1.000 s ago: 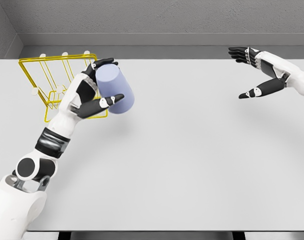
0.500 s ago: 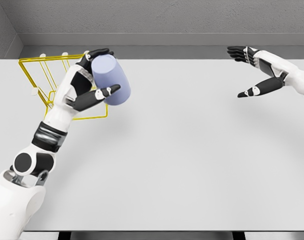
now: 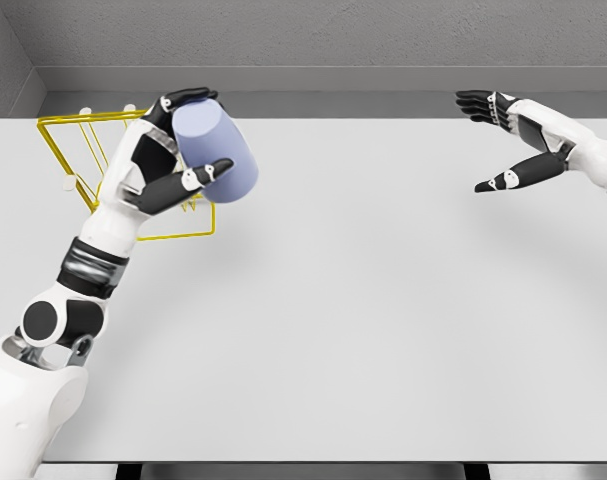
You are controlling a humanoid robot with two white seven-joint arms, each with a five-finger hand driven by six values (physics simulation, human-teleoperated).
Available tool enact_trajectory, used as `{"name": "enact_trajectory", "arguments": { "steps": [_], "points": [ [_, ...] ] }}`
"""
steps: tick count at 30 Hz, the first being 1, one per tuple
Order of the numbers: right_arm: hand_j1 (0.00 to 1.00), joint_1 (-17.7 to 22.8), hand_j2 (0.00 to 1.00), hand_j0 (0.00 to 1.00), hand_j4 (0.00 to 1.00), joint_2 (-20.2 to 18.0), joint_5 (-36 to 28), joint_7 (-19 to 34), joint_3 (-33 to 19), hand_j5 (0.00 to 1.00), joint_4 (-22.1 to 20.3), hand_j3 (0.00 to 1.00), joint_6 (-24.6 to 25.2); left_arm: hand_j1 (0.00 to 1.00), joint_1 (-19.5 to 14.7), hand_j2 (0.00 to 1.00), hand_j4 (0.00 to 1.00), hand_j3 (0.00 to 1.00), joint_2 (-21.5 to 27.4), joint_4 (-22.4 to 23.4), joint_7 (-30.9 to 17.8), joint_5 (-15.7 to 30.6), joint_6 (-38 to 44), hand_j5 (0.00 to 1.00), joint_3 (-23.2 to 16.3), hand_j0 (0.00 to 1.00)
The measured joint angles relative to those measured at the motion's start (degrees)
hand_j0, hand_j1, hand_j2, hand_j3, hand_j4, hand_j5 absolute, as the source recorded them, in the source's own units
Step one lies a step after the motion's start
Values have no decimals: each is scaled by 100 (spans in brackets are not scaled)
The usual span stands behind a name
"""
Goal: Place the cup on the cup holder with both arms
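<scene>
No legible text, label, brand, number or sign found. Cup (image 3: 215,153), cup holder (image 3: 83,160), both arms and tabletop (image 3: 383,300) carry plain, unmarked surfaces throughout.

cup (image 3: 216,153) apparently before cup holder (image 3: 83,160), table's (image 3: 383,320) far left

Bg only from my end. Table (image 3: 383,330): plain white top, fills most of frame from lower edge up to approx upper quarter, far edge straight across. Grey textured wall (image 3: 313,35) along top of frame, second grey wall (image 3: 3,60) at upper left, meeting in a corner. Darker grey strip between far table edge and wall. Dark table supports just visible at bottom edge.
</scene>
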Motion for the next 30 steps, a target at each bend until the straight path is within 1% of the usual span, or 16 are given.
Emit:
{"name": "enact_trajectory", "arguments": {
  "steps": [9, 20, 26, 30],
  "points": [
    [100, 0, 100, 100, 100, 19, 0, 0, -1, 100, 7, 100, 0, 69, -132, 69, 69, 69, -8, 0, -1, 64, -158, 69, 83, 69],
    [100, -9, 100, 100, 100, 24, 0, 0, -1, 100, 63, 100, 0, 69, -123, 69, 69, 69, 34, 8, 8, 84, -210, 69, 488, 69],
    [100, -35, 100, 100, 100, 24, -1, 0, -1, 100, 91, 100, -2, 69, -123, 69, 69, 69, 35, 8, 9, 84, -206, 69, 530, 69],
    [100, -105, 100, 100, 100, 36, -1, 0, -1, 100, 227, 100, -7, 69, -106, 69, 69, 69, 38, 11, 9, 79, -187, 69, 530, 69]
  ]
}}
